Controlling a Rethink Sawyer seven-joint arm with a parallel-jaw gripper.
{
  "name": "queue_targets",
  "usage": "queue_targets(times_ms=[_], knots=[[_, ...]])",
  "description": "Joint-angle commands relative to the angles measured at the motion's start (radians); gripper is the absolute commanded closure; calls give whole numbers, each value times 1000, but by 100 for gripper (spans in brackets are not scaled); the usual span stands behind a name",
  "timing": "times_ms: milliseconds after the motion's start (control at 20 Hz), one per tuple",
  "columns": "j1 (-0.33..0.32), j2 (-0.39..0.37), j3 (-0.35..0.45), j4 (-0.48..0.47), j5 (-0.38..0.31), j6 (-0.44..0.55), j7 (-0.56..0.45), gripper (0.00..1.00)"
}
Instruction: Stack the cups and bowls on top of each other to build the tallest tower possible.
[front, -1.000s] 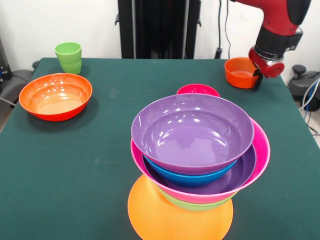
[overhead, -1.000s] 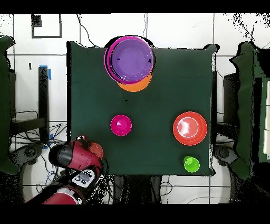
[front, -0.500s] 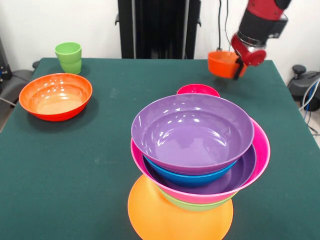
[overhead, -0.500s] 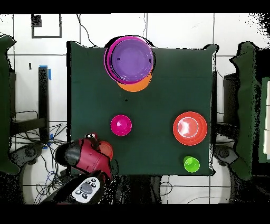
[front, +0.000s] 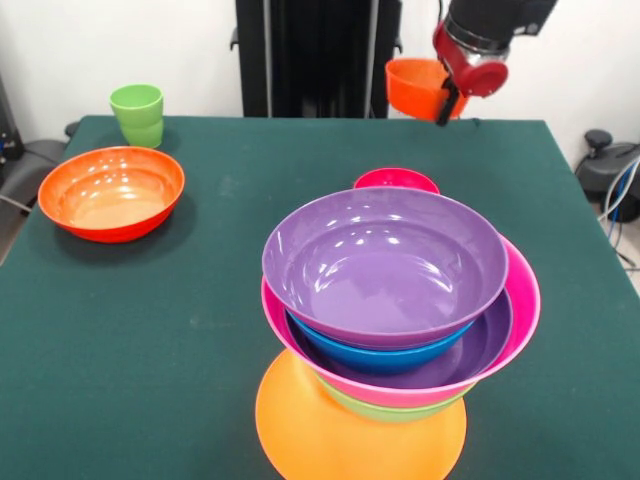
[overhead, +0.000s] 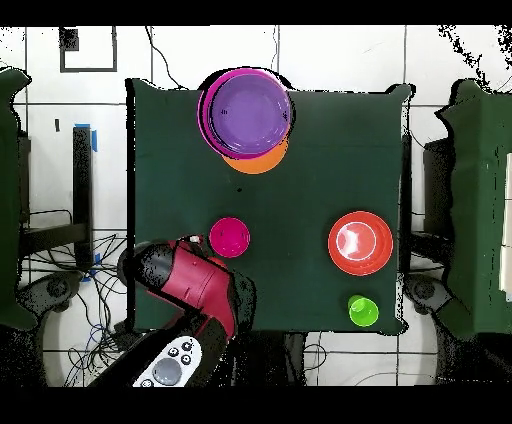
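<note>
One small red-orange bowl (front: 415, 86) is clamped in my gripper (front: 447, 98), fingers pinching its rim, and it hangs in the air above the table's (front: 200, 300) far edge. The tower (front: 390, 310) sits at the near edge: upturned orange base bowl (front: 330, 435), then green (front: 385, 407), pink (front: 520, 300), purple, blue (front: 385, 355) and a big purple bowl (front: 385, 262) on top, all glossy and nested a bit off-centre. Just behind it stands the small magenta bowl (front: 396, 180). Way off to the side are the wide red-orange bowl (front: 111, 192) and the light-green cup (front: 138, 114) near the corner. Lots of bare green cloth between the tower and those two.
</note>
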Motion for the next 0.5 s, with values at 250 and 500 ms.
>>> queue_targets(times_ms=[250, 500], knots=[[-108, 17, -75, -406, -150, 364, 72, 100], [-175, 45, -70, -563, -179, 501, 74, 100]])
